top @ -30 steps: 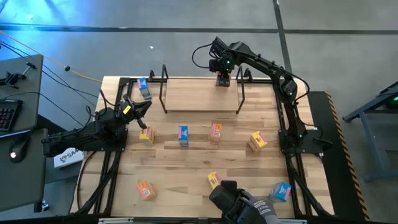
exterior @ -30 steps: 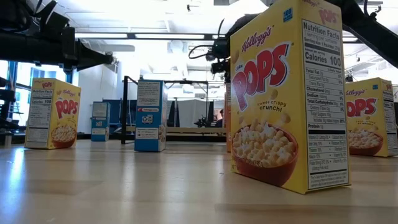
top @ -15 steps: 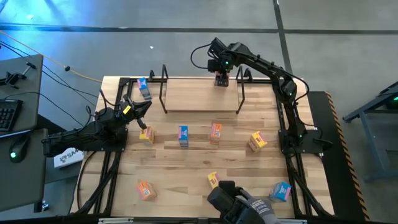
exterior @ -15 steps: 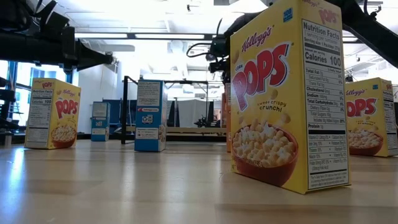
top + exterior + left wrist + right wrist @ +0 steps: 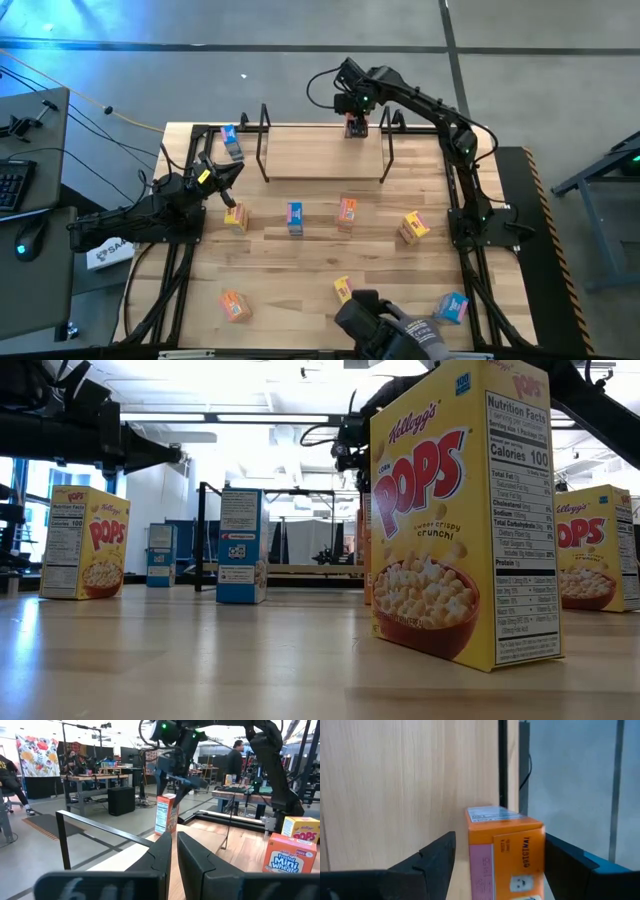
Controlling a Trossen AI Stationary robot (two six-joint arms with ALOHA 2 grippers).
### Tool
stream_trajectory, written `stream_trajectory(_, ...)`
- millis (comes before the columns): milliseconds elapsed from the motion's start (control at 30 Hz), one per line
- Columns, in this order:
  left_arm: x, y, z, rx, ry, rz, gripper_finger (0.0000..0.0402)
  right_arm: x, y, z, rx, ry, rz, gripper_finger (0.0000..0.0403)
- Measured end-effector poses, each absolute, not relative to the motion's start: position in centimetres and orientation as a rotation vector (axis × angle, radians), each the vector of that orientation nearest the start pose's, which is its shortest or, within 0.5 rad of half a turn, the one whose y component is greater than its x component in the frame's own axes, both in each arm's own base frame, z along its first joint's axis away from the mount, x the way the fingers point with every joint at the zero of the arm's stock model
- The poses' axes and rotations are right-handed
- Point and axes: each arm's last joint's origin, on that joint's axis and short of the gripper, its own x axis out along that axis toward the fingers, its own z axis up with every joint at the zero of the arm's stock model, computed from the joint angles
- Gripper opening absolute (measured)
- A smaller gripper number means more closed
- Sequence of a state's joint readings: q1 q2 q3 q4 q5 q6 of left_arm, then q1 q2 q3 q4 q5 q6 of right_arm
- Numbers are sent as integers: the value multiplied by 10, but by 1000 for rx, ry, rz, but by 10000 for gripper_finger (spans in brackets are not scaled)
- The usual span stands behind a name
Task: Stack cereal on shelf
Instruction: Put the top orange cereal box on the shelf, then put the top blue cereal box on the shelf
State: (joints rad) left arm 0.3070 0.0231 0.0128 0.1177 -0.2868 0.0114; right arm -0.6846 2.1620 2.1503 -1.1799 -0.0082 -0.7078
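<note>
An orange cereal box (image 5: 354, 128) stands upright on the far edge of the shelf plank (image 5: 320, 158), near its right wire loop (image 5: 388, 150). My right gripper (image 5: 353, 113) hangs open just over it. In the right wrist view its fingers stand either side of the box top (image 5: 504, 822) without touching it. The left wrist view shows the same box (image 5: 166, 814) under that gripper (image 5: 178, 782). My left gripper (image 5: 225, 172) waits left of the shelf, open by a narrow gap (image 5: 174, 836). Several other boxes stand on the table.
A blue box (image 5: 232, 143) stands left of the shelf. In front of it stand yellow (image 5: 236, 216), blue (image 5: 295, 217), orange (image 5: 347, 212) and yellow (image 5: 413, 227) boxes. Orange (image 5: 235, 305), yellow (image 5: 343, 289) and blue (image 5: 452, 307) boxes stand near a dark camera (image 5: 385, 330).
My right gripper has risen a little above the orange box, which stays standing on the shelf plank. The left arm has kept still.
</note>
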Motion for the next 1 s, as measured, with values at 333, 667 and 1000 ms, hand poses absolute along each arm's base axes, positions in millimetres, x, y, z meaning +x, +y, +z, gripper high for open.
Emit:
stream_trajectory(333, 90, 37, 177, -1, -109, 593, 21, 337, -270, 340, -141, 1266, -221, 245)
stream_trajectory(667, 90, 37, 177, -5, -111, 579, 21, 306, -196, 394, -58, 1204, -208, 100)
stream_trajectory(1000, 90, 37, 177, -17, -113, 577, 21, 274, -119, 373, -11, 837, -132, 14)
